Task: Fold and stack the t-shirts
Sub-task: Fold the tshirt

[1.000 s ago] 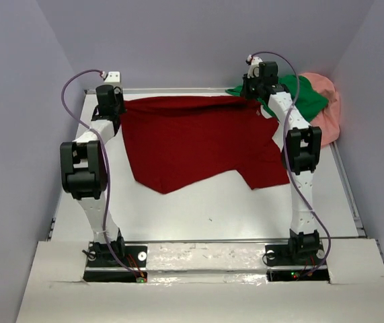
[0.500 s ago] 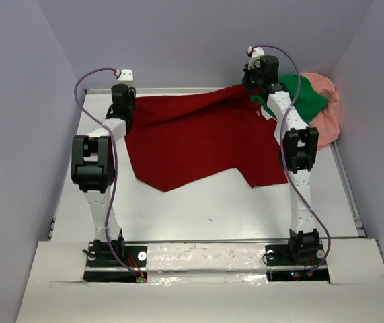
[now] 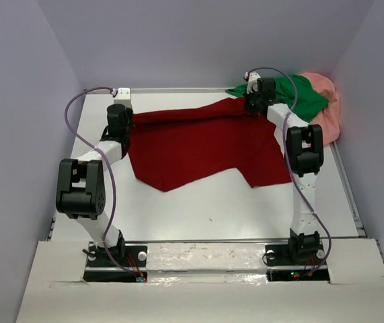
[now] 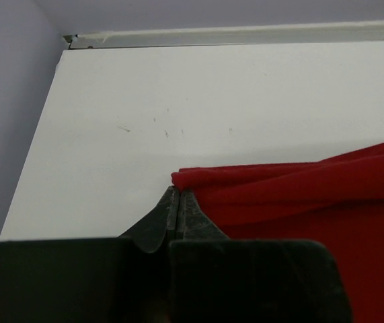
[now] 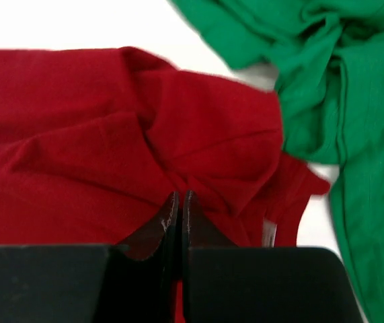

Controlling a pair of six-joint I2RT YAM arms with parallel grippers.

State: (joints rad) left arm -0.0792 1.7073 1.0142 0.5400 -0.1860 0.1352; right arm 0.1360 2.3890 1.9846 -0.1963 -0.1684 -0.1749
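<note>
The dark red t-shirt lies spread over the far middle of the white table, its far edge lifted into a fold. My left gripper is shut on the shirt's far left corner. My right gripper is shut on its far right part, where the red cloth bunches. The bright green t-shirt lies crumpled at the far right and also shows in the right wrist view. The salmon pink t-shirt lies under and beside it.
A raised rail runs along the table's far edge. Purple walls close in on the left, the back and the right. The two arm bases stand at the near edge.
Both grippers have come a little toward the near side with the red shirt's far edge, which now folds over onto the shirt. The right gripper rose, then dropped lower.
</note>
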